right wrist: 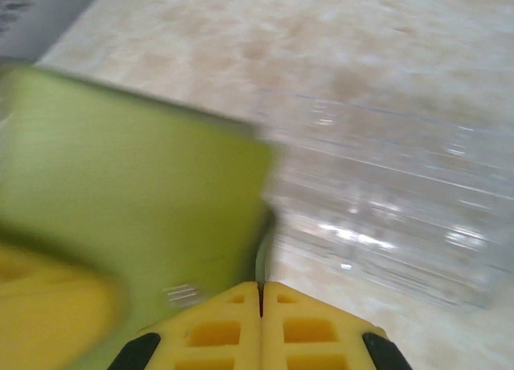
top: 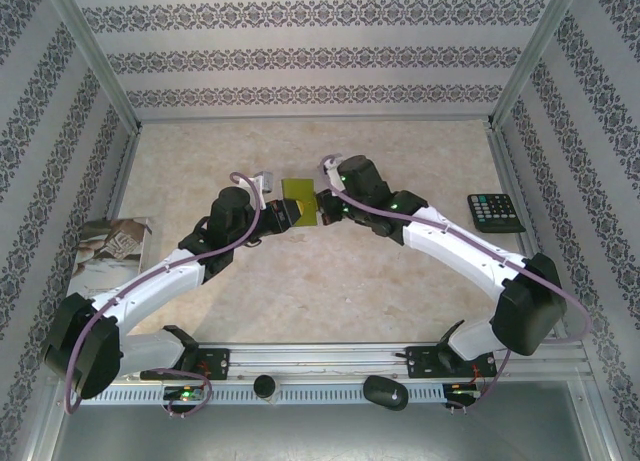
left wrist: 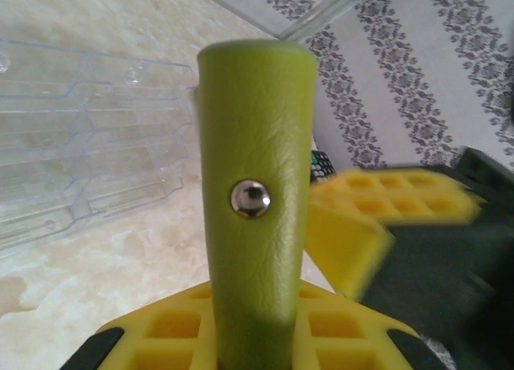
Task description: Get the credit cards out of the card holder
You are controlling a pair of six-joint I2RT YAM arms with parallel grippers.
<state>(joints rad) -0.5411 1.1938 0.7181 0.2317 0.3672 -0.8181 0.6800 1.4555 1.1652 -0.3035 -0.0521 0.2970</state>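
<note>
Your table [top: 400,281] is the biggest thing here, and everything below is placed from the card holder [top: 298,196], which sits up off the middle of it. Your left arm [top: 150,281] reaches in from the holder's near left, and your right arm [top: 460,246] from its near right, so the two wrists meet at it. The booklet [top: 112,243] lies well to the holder's left at the table edge, and the calculator [top: 495,212] lies well to its right.

The holder is folded and held roughly level, its broad face up. In your left wrist view it reaches forward from between the yellow fingers [left wrist: 241,330], its metal snap [left wrist: 250,199] facing the camera. Your left gripper [top: 285,216] is narrowly closed, clamped on the holder's left end.

The see-through plastic rack is separate from the holder and stands on the table in clear layers. In your right wrist view it shows to the holder's right.

Your right gripper [right wrist: 261,290] has its pads pressed flat together, right at the holder's near edge. You cannot tell whether anything thin is caught between them.
</note>
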